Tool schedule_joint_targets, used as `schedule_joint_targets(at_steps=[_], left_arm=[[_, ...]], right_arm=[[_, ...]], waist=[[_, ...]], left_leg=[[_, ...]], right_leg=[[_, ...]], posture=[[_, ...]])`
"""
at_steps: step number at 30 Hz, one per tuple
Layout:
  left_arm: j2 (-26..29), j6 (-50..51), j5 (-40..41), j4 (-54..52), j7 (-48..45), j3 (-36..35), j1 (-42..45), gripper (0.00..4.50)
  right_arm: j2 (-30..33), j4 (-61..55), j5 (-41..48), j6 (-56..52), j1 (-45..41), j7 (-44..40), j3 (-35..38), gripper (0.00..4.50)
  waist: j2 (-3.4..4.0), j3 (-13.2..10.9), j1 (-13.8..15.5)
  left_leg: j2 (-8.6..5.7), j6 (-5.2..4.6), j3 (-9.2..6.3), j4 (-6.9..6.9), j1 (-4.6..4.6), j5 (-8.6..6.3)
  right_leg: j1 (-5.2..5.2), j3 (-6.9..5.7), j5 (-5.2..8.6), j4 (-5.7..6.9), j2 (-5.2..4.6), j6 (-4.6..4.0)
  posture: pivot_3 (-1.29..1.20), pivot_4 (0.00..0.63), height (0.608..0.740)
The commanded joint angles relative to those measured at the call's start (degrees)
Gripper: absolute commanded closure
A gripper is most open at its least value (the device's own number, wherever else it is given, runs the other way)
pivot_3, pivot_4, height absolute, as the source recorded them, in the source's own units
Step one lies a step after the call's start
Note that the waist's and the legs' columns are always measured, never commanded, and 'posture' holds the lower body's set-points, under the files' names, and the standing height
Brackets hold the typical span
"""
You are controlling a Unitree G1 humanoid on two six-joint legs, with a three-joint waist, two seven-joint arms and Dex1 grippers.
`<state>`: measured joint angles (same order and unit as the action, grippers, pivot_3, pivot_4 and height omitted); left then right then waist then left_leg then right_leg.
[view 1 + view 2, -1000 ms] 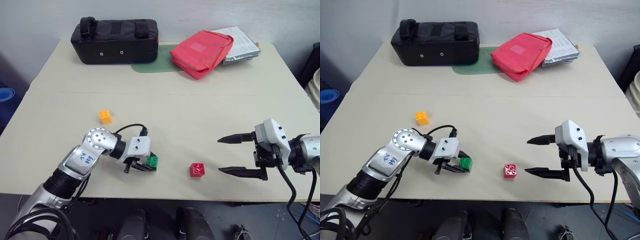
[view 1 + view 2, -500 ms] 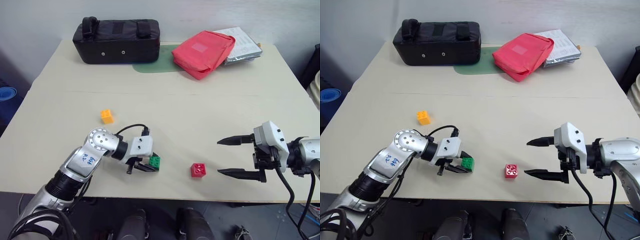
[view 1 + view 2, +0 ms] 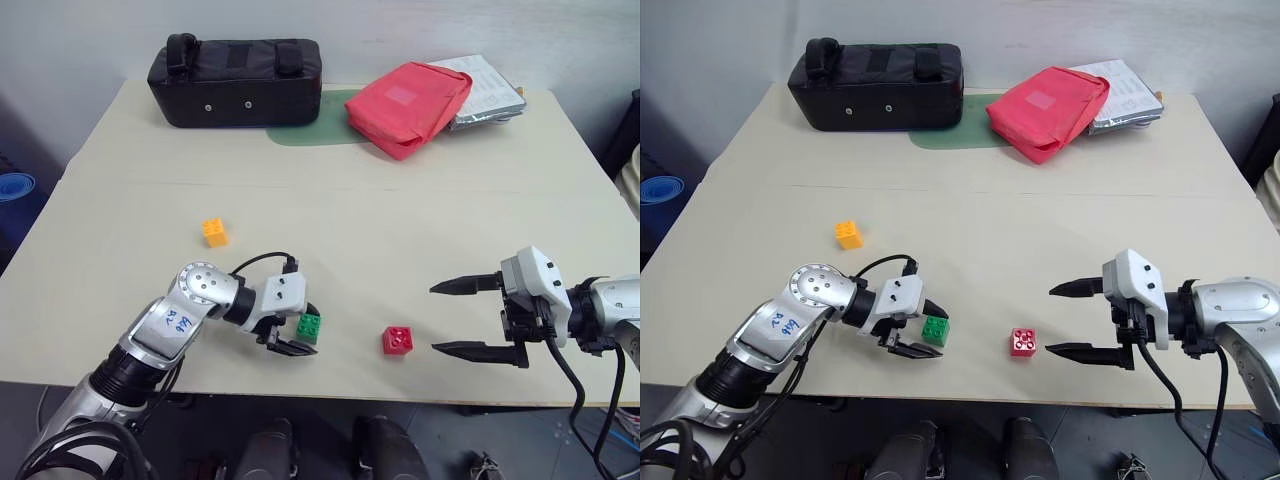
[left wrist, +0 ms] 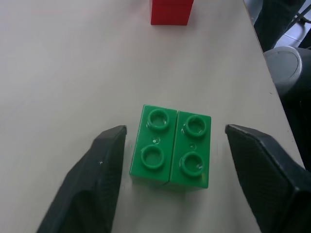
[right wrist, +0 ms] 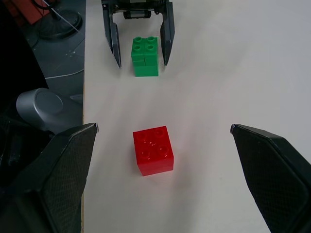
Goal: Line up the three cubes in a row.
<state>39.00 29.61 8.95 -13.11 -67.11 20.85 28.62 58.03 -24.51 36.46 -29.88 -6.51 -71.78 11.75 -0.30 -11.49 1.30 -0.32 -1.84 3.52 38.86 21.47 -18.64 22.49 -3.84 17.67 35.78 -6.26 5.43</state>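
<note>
The green cube (image 3: 309,326) stands on the table (image 3: 330,215) near the near edge, left of centre, between the fingers of the left gripper (image 3: 296,334). A second ago those fingers were clamped on it; they now stand apart, with a gap visible on each side of the cube in the left wrist view, so the cube is released. The red cube (image 3: 396,340) sits to the right of the green one, apart from it, in the same place as before. The orange-yellow cube (image 3: 214,232) lies farther back and to the left, well apart from both, also unmoved. The right gripper (image 3: 460,318) hovers to the right of the red cube with its fingers spread wide, holding nothing, as before. At the far edge lie a black case (image 3: 235,68) and a red pouch (image 3: 407,104), both closed, contents not visible.
</note>
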Motion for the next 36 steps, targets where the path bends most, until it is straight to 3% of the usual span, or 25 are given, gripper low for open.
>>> schedule_joint_targets(at_steps=[1,7,14,19,22,29,36], left_arm=[[1.4,1.0,2.4,-2.7,0.1,-3.5,-0.8,0.02],[6.3,5.9,9.1,-6.8,-0.6,-12.8,-4.2,0.02],[15.5,6.1,15.0,-8.0,-0.7,-35.3,-20.1,0.02],[12.2,3.1,12.0,0.0,6.5,-55.7,-35.7,0.02],[9.4,1.1,12.3,0.1,8.1,-61.4,-42.3,0.02],[10.1,-3.2,12.1,1.7,10.2,-60.6,-42.2,0.02],[17.2,-12.9,6.4,21.1,6.1,-42.8,-17.9,0.02]], right_arm=[[0.4,-0.3,0.3,1.0,-1.0,-0.3,0.8,0.0],[0.4,1.5,-0.3,1.9,-3.3,-1.4,-0.5,0.0],[-0.7,4.9,0.5,1.9,-10.6,-3.7,-3.4,0.0],[-3.0,6.3,0.6,1.4,-15.9,-3.8,-5.9,0.0],[-4.0,7.7,-0.5,2.0,-17.5,-4.3,-7.6,0.0],[-4.7,10.4,-1.7,2.7,-20.5,-5.9,-9.3,0.0],[-5.3,10.2,-2.3,2.9,-21.9,-5.4,-10.0,0.0]], waist=[[0.0,0.0,0.0],[0.0,0.0,-0.3],[0.02,0.0,-1.5],[0.02,0.0,-1.9],[0.01,0.0,-1.7],[-0.01,0.0,-0.6],[0.0,0.0,-1.1]], left_leg=[[0.0,0.0,0.0,0.0,0.0,0.0],[0.02,0.03,-0.04,-0.01,0.0,-0.02],[0.04,0.08,-0.12,-0.12,0.0,-0.04],[0.04,0.1,-0.12,-0.38,-0.05,-0.06],[0.02,0.12,-0.08,-0.6,-0.07,-0.07],[-0.03,0.34,-0.12,-0.6,-0.05,-0.27],[-0.03,0.34,-0.11,-0.7,-0.07,-0.13]], right_leg=[[0.0,0.0,0.0,0.0,0.0,0.0],[0.02,0.0,0.0,-0.01,-0.01,0.0],[0.02,-0.04,0.02,-0.14,-0.05,-0.03],[0.05,-0.06,0.03,-0.21,-0.07,-0.06],[0.09,-0.05,0.03,-0.33,-0.1,-0.06],[0.07,-0.13,0.0,-0.37,-0.23,-0.11],[0.13,-0.21,0.01,-0.27,-0.22,-0.16]], posture=[[0.0,0.15,0.74],[0.0,0.15,0.74],[0.0,0.15,0.74],[0.0,0.15,0.74],[0.0,0.15,0.74],[0.0,0.15,0.74],[0.0,0.15,0.74]])
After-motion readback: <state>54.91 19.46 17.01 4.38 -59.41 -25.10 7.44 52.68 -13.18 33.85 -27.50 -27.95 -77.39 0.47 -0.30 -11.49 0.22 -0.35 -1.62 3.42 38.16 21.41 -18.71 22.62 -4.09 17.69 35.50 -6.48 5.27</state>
